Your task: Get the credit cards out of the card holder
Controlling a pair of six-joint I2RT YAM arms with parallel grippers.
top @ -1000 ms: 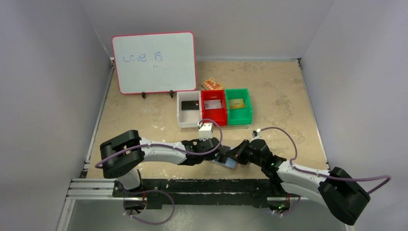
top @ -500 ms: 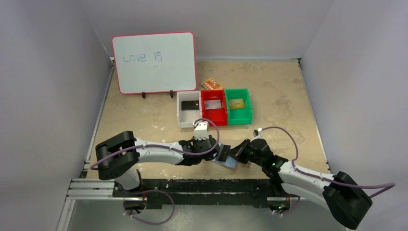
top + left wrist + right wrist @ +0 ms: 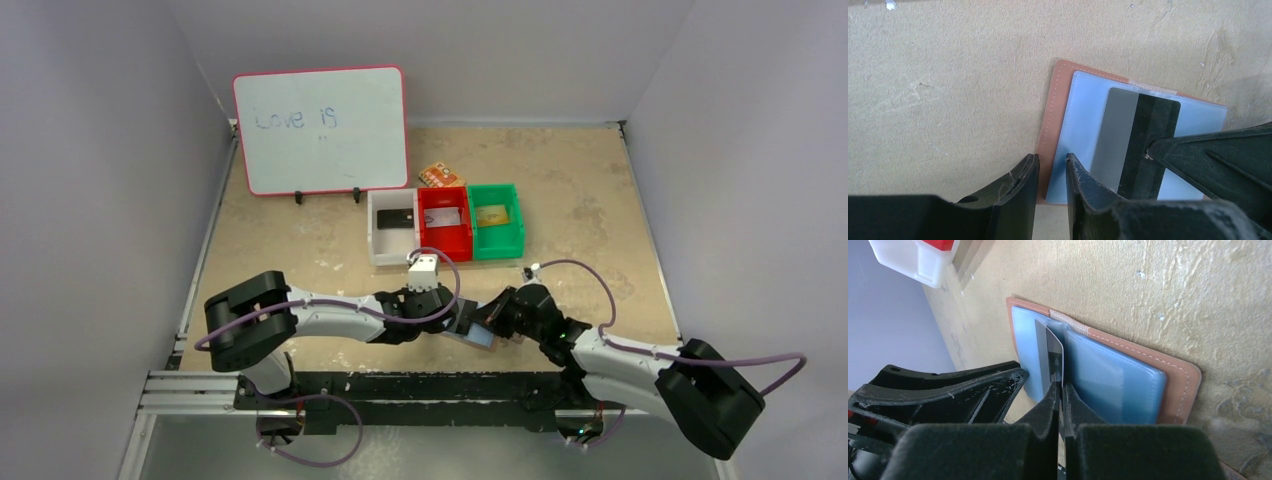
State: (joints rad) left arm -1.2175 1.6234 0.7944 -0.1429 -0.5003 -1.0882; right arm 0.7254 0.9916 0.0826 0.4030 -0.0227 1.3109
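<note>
The card holder (image 3: 1055, 120) is lying open and flat on the tabletop (image 3: 948, 75), at the near edge between the two arms, with its pale blue inside facing up. A grey card (image 3: 1138, 135) with a dark stripe is being pinched at its edge by the right end effector (image 3: 1060, 390), whose fingers are being pressed fully together on it, while the rest of the card is sitting in the blue pocket. The left end effector (image 3: 1052, 160) is being held with a narrow gap between its fingers and nothing gripped; its tips are being kept at the holder's tan border, though whether they are pressing on it cannot be told.

The card is being judged thin, stiff, light and smooth, so a slip from the pinch is being counted as the main risk; it is best taken on the exposed edge, with the pull being directed along the pocket's opening rather than upward. The holder is being judged soft and light, likely to be dragged along with the card unless its border is being pinned to the tabletop.
</note>
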